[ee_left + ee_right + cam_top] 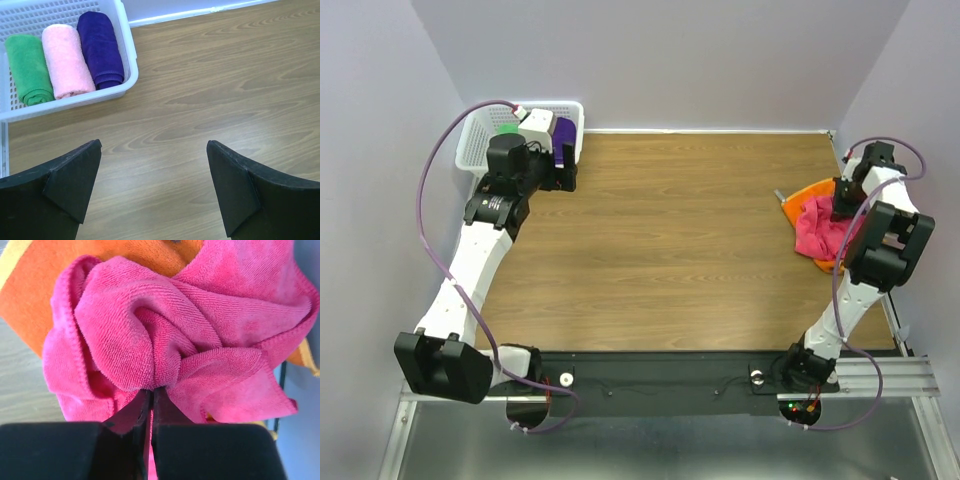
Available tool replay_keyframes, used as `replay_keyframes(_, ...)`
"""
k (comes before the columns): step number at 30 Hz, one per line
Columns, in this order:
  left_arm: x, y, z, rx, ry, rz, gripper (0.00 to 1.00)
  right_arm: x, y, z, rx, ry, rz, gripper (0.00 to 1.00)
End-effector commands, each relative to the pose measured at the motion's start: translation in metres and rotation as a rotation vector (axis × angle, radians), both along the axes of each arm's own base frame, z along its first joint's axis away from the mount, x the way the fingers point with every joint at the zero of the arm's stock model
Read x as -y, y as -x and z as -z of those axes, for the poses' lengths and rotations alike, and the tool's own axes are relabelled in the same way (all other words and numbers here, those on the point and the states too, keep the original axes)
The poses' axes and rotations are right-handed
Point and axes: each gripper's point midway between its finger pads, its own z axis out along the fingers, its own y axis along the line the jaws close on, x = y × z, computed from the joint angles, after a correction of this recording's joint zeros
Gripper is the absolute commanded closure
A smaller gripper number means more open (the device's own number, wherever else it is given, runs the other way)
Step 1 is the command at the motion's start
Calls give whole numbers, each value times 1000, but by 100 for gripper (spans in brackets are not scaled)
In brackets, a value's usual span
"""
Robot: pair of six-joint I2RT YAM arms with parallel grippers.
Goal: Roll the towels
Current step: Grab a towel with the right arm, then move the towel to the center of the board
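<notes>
Pink towel point(815, 230), bunched on the orange towel point(807, 190) at the overhead view's right, is pinched in the right gripper point(151, 396); that thin fold might slip. Left gripper point(154, 150) gapes wide.

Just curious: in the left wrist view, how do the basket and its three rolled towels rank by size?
1. white basket, partly cut off.
2. purple roll, pale pink roll, green roll: alike, no ranking.

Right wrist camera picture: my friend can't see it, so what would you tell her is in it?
The right tool is shut, pinching a bunched-up hot-pink towel that fills most of the picture. An orange towel lies underneath it, and a bit of table shows at the left.
</notes>
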Motion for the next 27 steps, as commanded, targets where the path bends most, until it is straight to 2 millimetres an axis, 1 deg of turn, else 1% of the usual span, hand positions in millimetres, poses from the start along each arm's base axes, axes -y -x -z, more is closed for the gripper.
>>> replay_keyframes(1, 3, -2, -29, 66, 42, -1, 1, -3, -9, -57, 123, -1, -32, 99)
replay_keyframes(2, 3, -2, -32, 71, 45, -3, 1, -6, -11, -72, 154, 3, -46, 99)
replay_keyframes(3, 3, -4, -32, 67, 49, -11, 1, -9, -7, -97, 196, 11, -54, 99)
replay_keyframes(4, 1, -4, -32, 62, 51, -20, 1, -13, -8, -113, 229, 10, -65, 99)
replay_keyframes(5, 2, -4, -36, 66, 53, -16, 1, -22, -10, -129, 272, -21, -93, 99)
replay_keyframes(6, 4, -4, -36, 62, 56, -9, 2, -29, -10, -160, 332, -27, -113, 99)
replay_keyframes(7, 4, -5, -36, 60, 59, -7, 3, -42, -12, -176, 378, -75, -154, 100)
replay_keyframes(9, 5, -5, -40, 62, 67, -4, 3, -58, -9, -203, 429, -128, -188, 100)
replay_keyframes(10, 6, -4, -39, 52, 71, -1, 2, -65, -12, -226, 484, -136, -220, 99)
replay_keyframes(11, 7, -4, -45, 58, 74, 5, 2, -82, -8, -239, 507, -206, -262, 100)
replay_keyframes(12, 9, -3, -44, 47, 76, 14, 2, -92, -9, -261, 555, -223, -308, 100)
replay_keyframes(13, 14, -1, -45, 41, 81, 44, 2, -103, -8, -270, 573, -259, -347, 99)
replay_keyframes(14, 17, -2, -50, 44, 81, 64, 2, -126, -4, -278, 581, -325, -405, 99)
replay_keyframes(15, 18, -2, -52, 42, 80, 77, 2, -138, -2, -287, 600, -355, -443, 99)
replay_keyframes(16, 20, -1, -55, 42, 85, 88, 1, -155, 2, -306, 645, -393, -504, 99)
replay_keyframes(17, 21, -1, -56, 40, 88, 97, 1, -176, 4, -314, 658, -420, -551, 99)
replay_keyframes(19, 25, 2, -59, 44, 83, 146, 1, -206, 10, -329, 688, -459, -640, 99)
replay_keyframes(20, 25, 3, -62, 48, 85, 149, 1, -221, 18, -339, 717, -469, -693, 99)
replay_keyframes(21, 26, 3, -62, 49, 85, 161, 1, -235, 24, -344, 732, -499, -734, 99)
replay_keyframes(22, 27, 5, -65, 56, 87, 184, 1, -256, 33, -353, 754, -557, -794, 100)
replay_keyframes(23, 27, 7, -67, 62, 87, 195, 1, -265, 36, -354, 763, -590, -808, 99)
replay_keyframes(24, 27, 10, -68, 67, 86, 208, 1, -284, 42, -352, 766, -628, -851, 99)
replay_keyframes(25, 30, 13, -66, 67, 79, 234, 1, -294, 43, -343, 743, -627, -871, 99)
replay_keyframes(26, 31, 14, -68, 72, 82, 241, 1, -306, 45, -332, 715, -625, -897, 99)
replay_keyframes(27, 32, 18, -64, 70, 75, 253, 1, -329, 52, -298, 626, -648, -960, 99)
